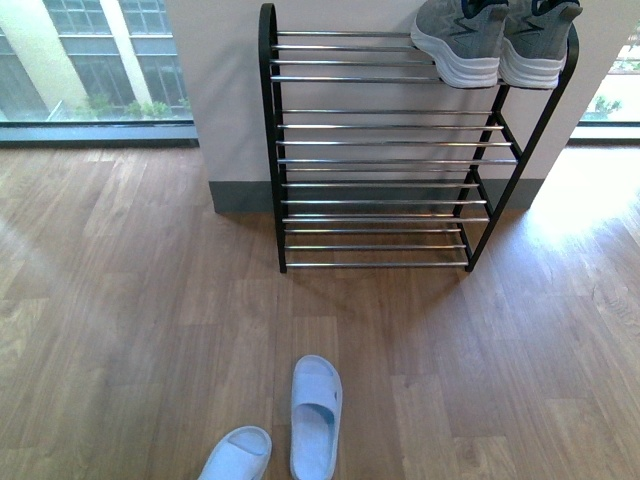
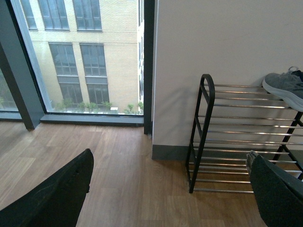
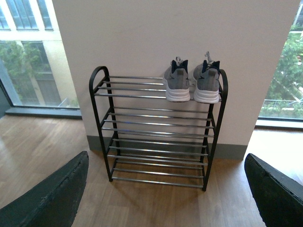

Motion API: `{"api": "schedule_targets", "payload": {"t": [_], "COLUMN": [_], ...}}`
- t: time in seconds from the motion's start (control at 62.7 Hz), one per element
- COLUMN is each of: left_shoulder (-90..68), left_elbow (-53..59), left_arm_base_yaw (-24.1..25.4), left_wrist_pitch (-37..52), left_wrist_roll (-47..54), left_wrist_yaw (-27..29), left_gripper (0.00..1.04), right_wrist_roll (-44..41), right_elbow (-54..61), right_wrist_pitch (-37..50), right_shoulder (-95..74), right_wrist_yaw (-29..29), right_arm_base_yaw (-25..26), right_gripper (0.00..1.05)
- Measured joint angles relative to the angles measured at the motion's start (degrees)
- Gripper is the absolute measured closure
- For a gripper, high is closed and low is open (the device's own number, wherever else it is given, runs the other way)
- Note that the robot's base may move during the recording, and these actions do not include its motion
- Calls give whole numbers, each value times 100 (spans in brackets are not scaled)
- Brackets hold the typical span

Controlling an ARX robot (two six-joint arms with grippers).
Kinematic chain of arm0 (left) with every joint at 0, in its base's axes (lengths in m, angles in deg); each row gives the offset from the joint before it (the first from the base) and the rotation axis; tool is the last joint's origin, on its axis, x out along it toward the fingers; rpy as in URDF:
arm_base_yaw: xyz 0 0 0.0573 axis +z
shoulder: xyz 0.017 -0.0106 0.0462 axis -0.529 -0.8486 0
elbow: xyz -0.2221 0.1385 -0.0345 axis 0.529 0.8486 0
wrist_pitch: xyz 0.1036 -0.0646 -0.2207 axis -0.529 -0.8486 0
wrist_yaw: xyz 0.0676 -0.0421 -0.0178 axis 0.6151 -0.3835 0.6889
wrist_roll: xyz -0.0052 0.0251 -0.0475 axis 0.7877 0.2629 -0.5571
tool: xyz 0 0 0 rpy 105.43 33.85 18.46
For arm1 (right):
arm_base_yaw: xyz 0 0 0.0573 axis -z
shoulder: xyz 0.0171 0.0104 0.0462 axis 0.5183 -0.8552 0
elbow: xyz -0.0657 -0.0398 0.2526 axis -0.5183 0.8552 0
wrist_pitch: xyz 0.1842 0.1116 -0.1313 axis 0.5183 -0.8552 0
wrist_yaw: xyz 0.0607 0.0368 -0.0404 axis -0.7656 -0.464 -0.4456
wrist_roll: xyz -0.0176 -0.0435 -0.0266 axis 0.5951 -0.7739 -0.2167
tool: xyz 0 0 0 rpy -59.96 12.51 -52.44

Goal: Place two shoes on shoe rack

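Left of the shoe rack, a tall window looks out on a pale building, and the wooden floor runs from it across to the rack's feet. The left hand hangs above the floor, out in front of the rack and to its left, its two dark fingers spread wide with nothing between them. On the floor in front of the rack, a little left of its middle, lie two pale blue slippers, close together but apart from the rack. The rack stands against a white wall with a grey skirting board, and its three lower tiers of chrome bars carry nothing. Both grey shoes sit side by side at the right end of the rack's top tier: the inner shoe nearer the rack's middle, the outer shoe just beside it and against the rack's right arch, their white soles reaching the front bar. The right hand faces the rack from in front, fingers likewise spread wide and holding nothing.
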Motion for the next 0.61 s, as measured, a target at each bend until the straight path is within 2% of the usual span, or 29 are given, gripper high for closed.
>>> {"api": "schedule_targets", "payload": {"t": [0.606], "left_shoulder": [0], "left_elbow": [0], "left_arm_base_yaw": [0], "left_wrist_pitch": [-2], "left_wrist_roll": [2], "left_wrist_yaw": [-11], "left_gripper": [9], "right_wrist_roll": [0], "right_elbow": [0], "right_wrist_pitch": [0], "right_shoulder": [0], "right_wrist_yaw": [15], "right_arm_base_yaw": [0], "right_gripper": [9]}}
